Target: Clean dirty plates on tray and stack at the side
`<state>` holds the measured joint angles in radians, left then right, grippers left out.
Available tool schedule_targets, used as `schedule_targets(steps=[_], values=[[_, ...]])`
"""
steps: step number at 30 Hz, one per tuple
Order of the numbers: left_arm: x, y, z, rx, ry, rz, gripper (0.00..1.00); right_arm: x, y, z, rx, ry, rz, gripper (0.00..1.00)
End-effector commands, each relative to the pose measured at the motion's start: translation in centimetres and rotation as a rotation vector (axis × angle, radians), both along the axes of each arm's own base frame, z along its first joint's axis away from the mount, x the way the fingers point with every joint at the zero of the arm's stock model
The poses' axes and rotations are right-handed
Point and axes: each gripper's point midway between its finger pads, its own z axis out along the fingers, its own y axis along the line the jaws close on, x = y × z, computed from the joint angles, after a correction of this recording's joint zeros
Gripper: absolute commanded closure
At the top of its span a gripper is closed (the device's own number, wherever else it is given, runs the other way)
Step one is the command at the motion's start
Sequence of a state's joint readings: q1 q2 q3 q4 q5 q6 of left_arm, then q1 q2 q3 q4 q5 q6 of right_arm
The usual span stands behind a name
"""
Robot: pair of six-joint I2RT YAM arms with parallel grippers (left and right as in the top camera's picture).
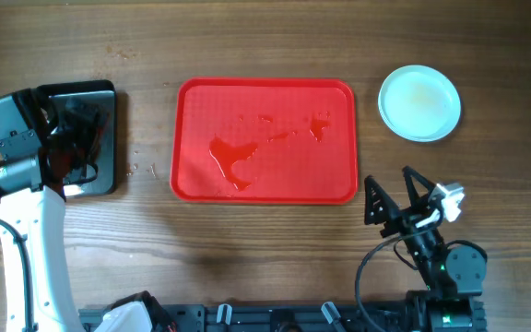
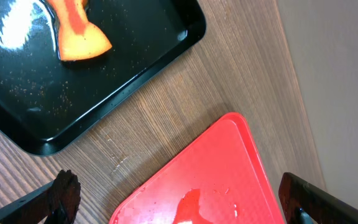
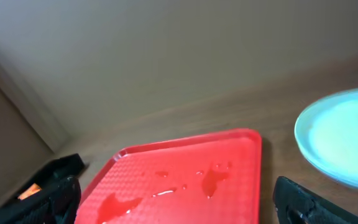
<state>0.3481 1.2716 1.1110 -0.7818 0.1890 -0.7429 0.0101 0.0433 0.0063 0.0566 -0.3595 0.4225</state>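
Gaping wide and empty, the left pincer [image 2: 178,196] hangs over the black tray [image 1: 104,93], the right pincer [image 1: 388,180] near the plate [image 1: 419,102].

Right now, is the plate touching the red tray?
Apart. The overhead view shows a strip of bare table between the plate and the red tray.

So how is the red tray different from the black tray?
The red tray is bigger than the black tray. The red tray sits mid-table; the black tray sits left. The red tray holds only wet puddles; the black tray holds an orange thing. Both are rounded rectangles with low rims.
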Motion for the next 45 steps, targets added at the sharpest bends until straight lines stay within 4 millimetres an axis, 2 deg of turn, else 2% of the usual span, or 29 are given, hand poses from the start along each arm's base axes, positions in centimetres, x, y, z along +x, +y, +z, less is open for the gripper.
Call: schedule_targets(steps=[1, 8, 13, 18, 26, 45], values=[[0.1, -0.1, 0.4, -0.004, -0.015, -0.005, 0.00, -0.3, 0.1, 0.6, -0.177, -0.100, 0.003, 0.00], [0.1, -0.1, 0.4, -0.004, -0.015, -0.005, 0.00, 0.2, -1.5, 0.0, -0.347, -0.122, -0.094, 0.00], [0.1, -0.1, 0.4, -0.004, -0.015, -0.005, 0.00, 0.3, -1.9, 0.0, -0.448, -0.149, -0.117, 0.00], [0.1, -0.1, 0.4, -0.004, -0.015, -0.005, 0.00, 0.9, -5.0, -0.5, -0.351, -0.062, -0.293, 0.00], [0.1, -0.1, 0.4, -0.004, -0.015, -0.005, 0.00, 0.9, -5.1, -0.5, -0.420, -0.075, -0.300, 0.00], [0.1, -0.1, 0.4, -0.004, -0.015, -0.005, 0.00, 0.9, -4.8, -0.4, -0.417, -0.082, -0.286, 0.00]])
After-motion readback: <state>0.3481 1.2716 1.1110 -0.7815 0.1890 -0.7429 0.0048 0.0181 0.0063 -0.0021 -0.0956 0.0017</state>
